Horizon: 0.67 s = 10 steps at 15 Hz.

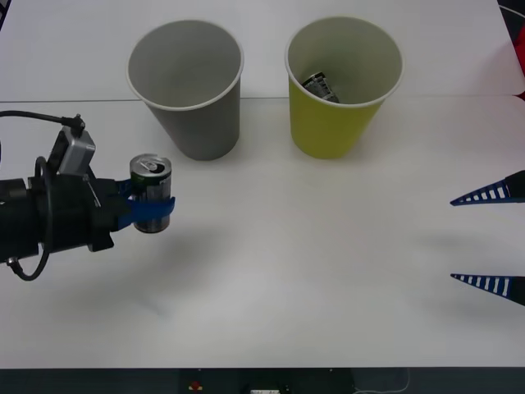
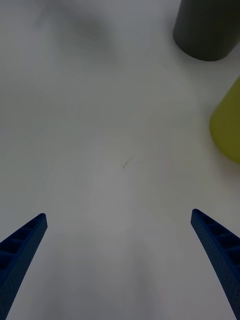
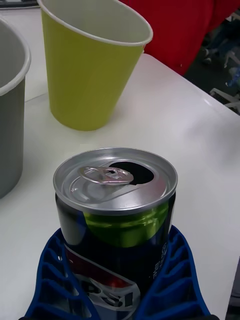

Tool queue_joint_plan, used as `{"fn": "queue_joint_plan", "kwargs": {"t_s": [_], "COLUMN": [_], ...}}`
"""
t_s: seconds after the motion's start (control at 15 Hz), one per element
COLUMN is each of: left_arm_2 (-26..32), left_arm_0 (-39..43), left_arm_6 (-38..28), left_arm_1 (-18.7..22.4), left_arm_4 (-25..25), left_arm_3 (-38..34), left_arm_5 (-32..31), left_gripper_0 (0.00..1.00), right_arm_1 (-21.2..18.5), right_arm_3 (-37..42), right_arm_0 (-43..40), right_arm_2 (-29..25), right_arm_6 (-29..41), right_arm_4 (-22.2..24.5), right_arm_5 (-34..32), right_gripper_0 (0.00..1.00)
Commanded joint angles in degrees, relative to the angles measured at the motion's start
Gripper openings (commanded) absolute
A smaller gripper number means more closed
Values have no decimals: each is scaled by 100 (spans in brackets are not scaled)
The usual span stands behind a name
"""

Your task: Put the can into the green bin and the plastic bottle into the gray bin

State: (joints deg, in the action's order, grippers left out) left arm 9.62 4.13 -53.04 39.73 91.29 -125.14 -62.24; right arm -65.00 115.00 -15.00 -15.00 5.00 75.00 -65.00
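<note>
A: Item 1, the can point(image 1: 151, 194)?
B: Small drink can, silver top with pull tab, mouth open, dark printed sides with a green reflection near the top. Upright. Held between the 2 blue ribbed fingers point(image 3: 55, 272) of the left gripper point(image 1: 150, 210), which wrap its lower body from both sides; jaws clamped on it. Its base is lifted off the table point(image 1: 312, 271).

A: Item 2, bins?
B: 2 cup-shaped bins, both upright on the table, beyond the clamped jaws. The gray bin point(image 1: 189, 90) stands nearest, just past the can. The green bin point(image 1: 340, 90) stands beside the gray one, farther toward the robot's right, not touching it. Inside the green bin lies a dark object with white markings point(image 1: 320, 86), against the inner wall.

A: Item 3, the other arm?
B: The right gripper point(image 1: 492, 238) is at the right edge of the front view, well apart from the can and both bins. Its 2 blue fingers are spread wide with bare table between them; jaws apart, holding nothing. From its wrist camera, the gray bin and green bin are ahead of the jaws and to one side.

A: Surface?
B: 1 white table, with a faint seam running behind the bins.
</note>
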Motion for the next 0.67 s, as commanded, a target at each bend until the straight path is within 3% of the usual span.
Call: {"fn": "queue_joint_plan", "kwargs": {"t_s": [0.07,0.27,0.53,0.67], "left_arm_2": [75,-92,-267,-601], "left_arm_0": [-26,-500,-1819,-2522], "left_arm_6": [-1288,-2263,-2290,-2290], "left_arm_1": [-9,-88,-756,-905], "left_arm_4": [829,1549,2165,2226], "left_arm_3": [-889,-1399,-1259,-810], "left_arm_5": [-7,-377,-1519,-1607], "left_gripper_0": [0,0,0,0], "right_arm_1": [0,0,0,0], "right_arm_3": [0,0,0,0], "right_arm_0": [0,0,0,0], "right_arm_2": [0,0,0,0], "right_arm_6": [0,0,0,0], "right_arm_4": [0,0,0,0], "right_arm_5": [0,0,0,0], "right_gripper_0": [100,100,100,100]}}
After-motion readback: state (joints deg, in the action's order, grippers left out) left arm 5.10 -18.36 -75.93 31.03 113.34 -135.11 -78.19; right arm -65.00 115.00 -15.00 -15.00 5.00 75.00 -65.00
